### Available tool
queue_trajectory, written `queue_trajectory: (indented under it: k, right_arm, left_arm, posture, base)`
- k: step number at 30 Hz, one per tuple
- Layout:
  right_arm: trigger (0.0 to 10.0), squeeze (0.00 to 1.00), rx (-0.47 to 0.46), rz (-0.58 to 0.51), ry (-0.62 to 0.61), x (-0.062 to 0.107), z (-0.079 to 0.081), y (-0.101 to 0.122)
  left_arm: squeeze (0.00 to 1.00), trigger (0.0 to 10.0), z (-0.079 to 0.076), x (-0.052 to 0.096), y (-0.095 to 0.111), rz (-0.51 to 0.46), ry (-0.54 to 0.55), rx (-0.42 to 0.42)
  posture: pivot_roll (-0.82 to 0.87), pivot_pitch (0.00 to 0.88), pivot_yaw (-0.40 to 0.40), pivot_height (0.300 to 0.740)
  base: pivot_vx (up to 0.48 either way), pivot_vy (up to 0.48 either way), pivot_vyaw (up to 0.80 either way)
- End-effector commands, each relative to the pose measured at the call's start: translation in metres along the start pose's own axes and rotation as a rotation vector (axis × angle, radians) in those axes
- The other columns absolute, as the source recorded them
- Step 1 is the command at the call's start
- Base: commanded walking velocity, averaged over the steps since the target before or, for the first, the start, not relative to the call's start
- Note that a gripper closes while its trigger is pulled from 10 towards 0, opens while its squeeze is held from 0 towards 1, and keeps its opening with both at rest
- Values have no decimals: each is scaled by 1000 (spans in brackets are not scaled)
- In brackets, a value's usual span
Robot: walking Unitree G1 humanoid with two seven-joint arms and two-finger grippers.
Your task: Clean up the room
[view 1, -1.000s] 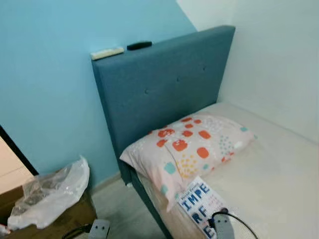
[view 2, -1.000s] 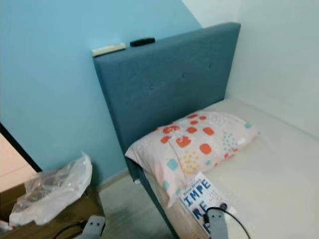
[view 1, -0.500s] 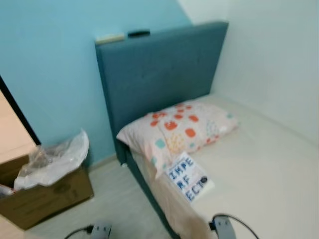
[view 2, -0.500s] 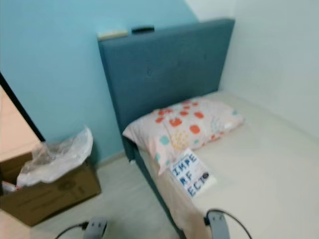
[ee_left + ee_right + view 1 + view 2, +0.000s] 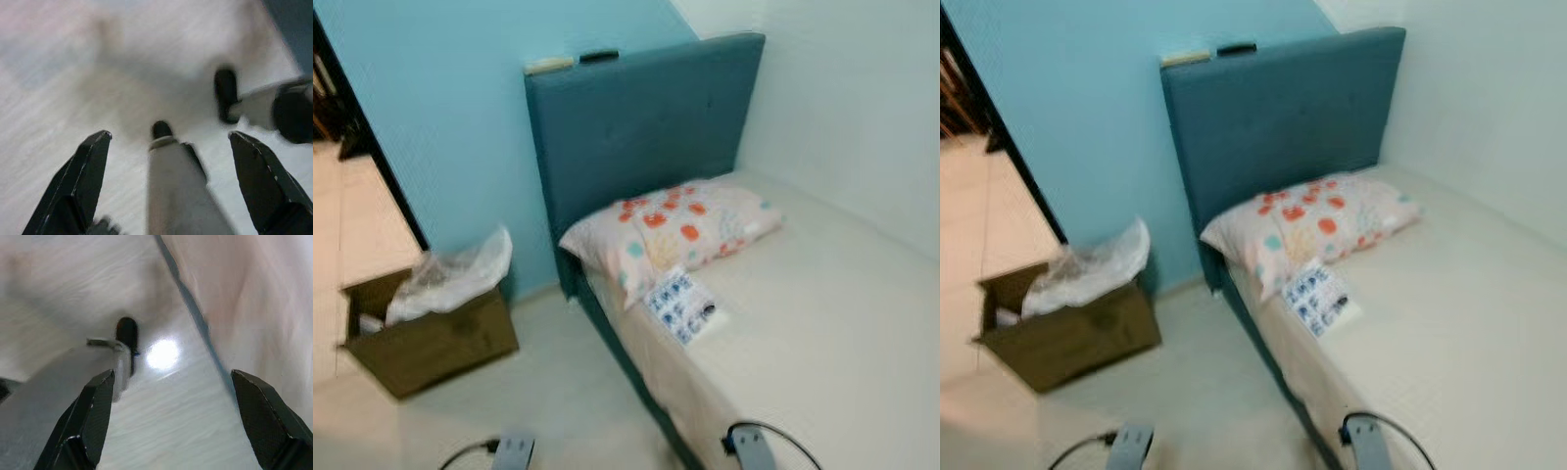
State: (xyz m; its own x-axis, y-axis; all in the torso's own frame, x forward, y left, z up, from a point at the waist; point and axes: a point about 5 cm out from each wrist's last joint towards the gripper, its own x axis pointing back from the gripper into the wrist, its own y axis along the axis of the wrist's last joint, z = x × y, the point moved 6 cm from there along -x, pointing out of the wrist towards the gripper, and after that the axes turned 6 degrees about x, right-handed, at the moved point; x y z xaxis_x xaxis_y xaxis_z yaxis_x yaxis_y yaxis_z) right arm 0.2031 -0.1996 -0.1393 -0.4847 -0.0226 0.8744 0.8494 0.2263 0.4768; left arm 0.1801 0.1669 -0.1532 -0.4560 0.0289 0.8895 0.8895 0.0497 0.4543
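Left eye view gives you the mess to deal with: a book (image 5: pixel 682 305) with a white cover and dark block lettering lies flat on the bed (image 5: pixel 822 323), near the edge of the mattress and just beside the lower corner of the pillow (image 5: pixel 674 231). The picture is soft, so you cannot read the lettering. The pillow, pale with orange and teal spots, rests against the blue padded headboard (image 5: pixel 641 122). On the headboard's top edge you can see a white remote (image 5: pixel 549 65) and, just beside it, a black remote (image 5: pixel 599 56).

On the floor (image 5: pixel 548 392) to the robot's left of the bed stands an open brown cardboard box (image 5: pixel 435 338) with a crumpled clear plastic bag (image 5: pixel 455 279) spilling out of its top. The box sits near the blue wall (image 5: pixel 440 127), next to a doorway.

Your left gripper (image 5: pixel 168 147) hangs low over the pale floor, its two black fingers (image 5: pixel 78 181) spread wide with nothing between them. Your right gripper (image 5: pixel 171 401) also hangs over the floor, close beside the bed's edge, fingers (image 5: pixel 264 421) likewise wide apart and holding nothing.
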Motion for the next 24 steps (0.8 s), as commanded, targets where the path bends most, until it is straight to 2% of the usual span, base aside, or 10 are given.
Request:
queue_trajectory:
  k: [1,22,24]
  right_arm:
    - [10000,0,-4,47,6,1,2,-16]
    - [10000,0,-29,33,3,1,3,-13]
    - [10000,0,-36,27,0,1,2,-12]
  left_arm:
    - [0,10000,-2,0,3,-6,-6,-3]
    - [0,10000,-3,-1,5,-10,-17,-2]
    - [0,10000,-3,-1,6,-16,-20,12]
  posture:
    - [-116,0,1,733]
    - [-121,0,10,733]
    - [-121,0,11,733]
  base:
    - [-409,0,-788]
    - [-406,0,-788]
    - [0,0,0]
